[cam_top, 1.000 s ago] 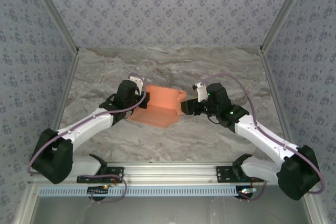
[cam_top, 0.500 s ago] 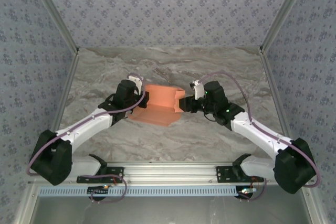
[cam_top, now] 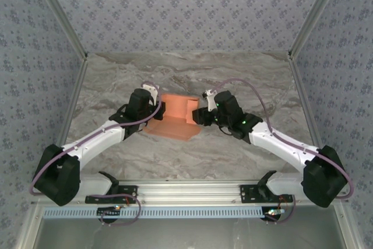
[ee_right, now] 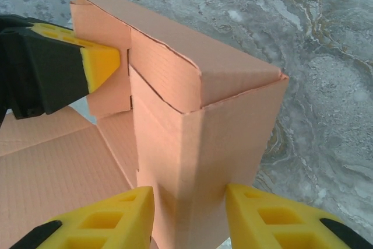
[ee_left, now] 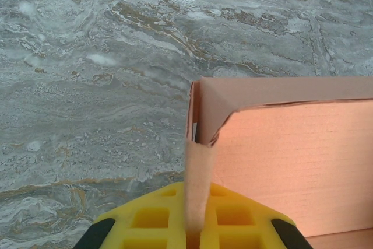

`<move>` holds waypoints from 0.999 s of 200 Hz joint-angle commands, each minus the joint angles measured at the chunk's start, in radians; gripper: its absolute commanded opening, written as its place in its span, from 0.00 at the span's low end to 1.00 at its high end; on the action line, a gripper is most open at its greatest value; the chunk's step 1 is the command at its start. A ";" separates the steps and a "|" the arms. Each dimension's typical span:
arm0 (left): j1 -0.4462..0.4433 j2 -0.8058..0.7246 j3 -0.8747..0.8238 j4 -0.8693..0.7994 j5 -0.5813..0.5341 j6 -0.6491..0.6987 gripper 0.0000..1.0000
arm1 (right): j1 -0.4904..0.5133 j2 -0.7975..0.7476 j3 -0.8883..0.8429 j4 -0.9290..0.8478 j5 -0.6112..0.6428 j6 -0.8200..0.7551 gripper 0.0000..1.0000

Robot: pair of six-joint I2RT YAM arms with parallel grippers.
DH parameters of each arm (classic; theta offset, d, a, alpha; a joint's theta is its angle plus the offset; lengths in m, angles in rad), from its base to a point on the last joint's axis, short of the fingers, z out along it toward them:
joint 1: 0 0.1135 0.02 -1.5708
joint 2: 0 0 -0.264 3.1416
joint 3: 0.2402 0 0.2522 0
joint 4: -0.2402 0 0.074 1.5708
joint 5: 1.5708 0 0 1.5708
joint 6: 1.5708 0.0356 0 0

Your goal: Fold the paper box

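The half-formed paper box (cam_top: 175,122) lies at the centre of the table (cam_top: 192,161). The left end effector (cam_top: 159,109) is clamped on its 9 o'clock wall, and the right end effector (cam_top: 201,116) is closing on the folded 3 o'clock corner. If the two pull against each other, the thin card could tear or the corner could spring open.

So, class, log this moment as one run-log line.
left gripper: shut on paper box wall | right gripper: closing on upright end | stage: partly folded
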 commanded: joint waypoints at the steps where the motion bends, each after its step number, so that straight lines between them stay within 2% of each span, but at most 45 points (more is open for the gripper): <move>1: -0.012 -0.017 0.017 0.024 0.040 -0.013 0.03 | 0.033 0.035 0.066 -0.087 0.142 0.038 0.38; 58: -0.014 -0.013 0.017 0.029 0.044 -0.013 0.03 | 0.133 0.143 0.220 -0.341 0.448 0.135 0.37; 92: -0.015 -0.014 0.013 0.034 0.046 -0.014 0.03 | 0.171 0.211 0.287 -0.450 0.576 0.182 0.36; 140: -0.023 -0.015 0.002 0.048 0.042 -0.019 0.03 | 0.203 0.315 0.412 -0.624 0.735 0.225 0.25; 200: -0.036 0.009 -0.010 0.075 0.002 -0.057 0.03 | 0.253 0.454 0.558 -0.800 0.844 0.303 0.11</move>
